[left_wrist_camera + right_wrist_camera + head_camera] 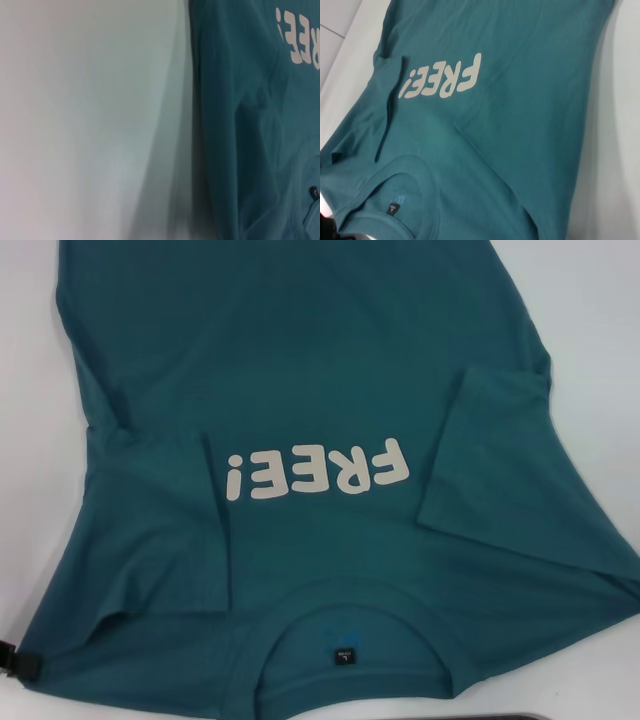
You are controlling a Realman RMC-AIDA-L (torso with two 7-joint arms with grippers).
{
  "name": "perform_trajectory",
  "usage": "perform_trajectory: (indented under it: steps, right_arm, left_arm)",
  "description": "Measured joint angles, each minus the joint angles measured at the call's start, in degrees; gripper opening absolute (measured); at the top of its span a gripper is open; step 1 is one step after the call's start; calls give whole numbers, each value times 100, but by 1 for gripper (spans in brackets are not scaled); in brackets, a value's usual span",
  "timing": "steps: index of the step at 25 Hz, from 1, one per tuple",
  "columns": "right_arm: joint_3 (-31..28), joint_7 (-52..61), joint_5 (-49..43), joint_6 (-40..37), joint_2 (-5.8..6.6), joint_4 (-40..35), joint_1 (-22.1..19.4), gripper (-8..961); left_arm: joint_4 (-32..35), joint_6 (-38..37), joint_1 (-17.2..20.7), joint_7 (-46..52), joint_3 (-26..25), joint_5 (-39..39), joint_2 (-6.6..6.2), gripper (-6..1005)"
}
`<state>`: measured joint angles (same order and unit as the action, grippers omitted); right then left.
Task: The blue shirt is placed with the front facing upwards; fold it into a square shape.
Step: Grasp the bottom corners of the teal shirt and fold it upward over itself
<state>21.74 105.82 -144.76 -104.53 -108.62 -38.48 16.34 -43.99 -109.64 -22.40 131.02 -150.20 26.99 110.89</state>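
Blue shirt lies front-up on the white desk, collar toward the robot, so the off-white "FREE!" lettering reads upside down in the head view. Both sleeves are folded inward over the chest: left sleeve beside the "!" end of the lettering, right sleeve beside the "F" end. Small dark neck label sits inside the collar, nearer the robot than the lettering. A dark part of the left hand shows at the shirt's left shoulder; grip state: cannot tell. Right hand not visible.
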Motion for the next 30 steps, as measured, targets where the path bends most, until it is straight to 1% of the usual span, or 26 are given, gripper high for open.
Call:
perform_trajectory:
  steps: [5, 10, 16, 18, 23, 27, 30]
  right_arm:
    - [-134, -72, -18, -82, -24, -10, -111, 29]
    - [-172, -130, -11, -117, -83, -10, -234, 29]
    - [-260, -139, -6, -184, -106, -10, -310, 29]
    - [-282, -140, -3, -184, -106, -10, -278, 30]
    - [-364, -140, 2, -172, -99, -10, -7, 30]
    - [-513, -132, 6, -107, -77, -10, 308, 30]
    - [-666, -95, 18, -17, -64, -5, 577, 29]
  left_arm:
    - [-10, -45, 97, -49, -1, -6, -8, 3]
    - [-74, -95, 196, -109, -47, -10, 6, 3]
    - [-70, -98, 220, -170, -60, -5, 6, 3]
    - [-52, -94, 173, -201, -62, 22, 4, 3]
    - [-54, -77, -79, -212, -186, 164, -8, 3]
    - [-69, -24, -348, -214, -326, 460, -29, 4]
    - [-45, 181, -575, -203, -447, 654, -43, 4]
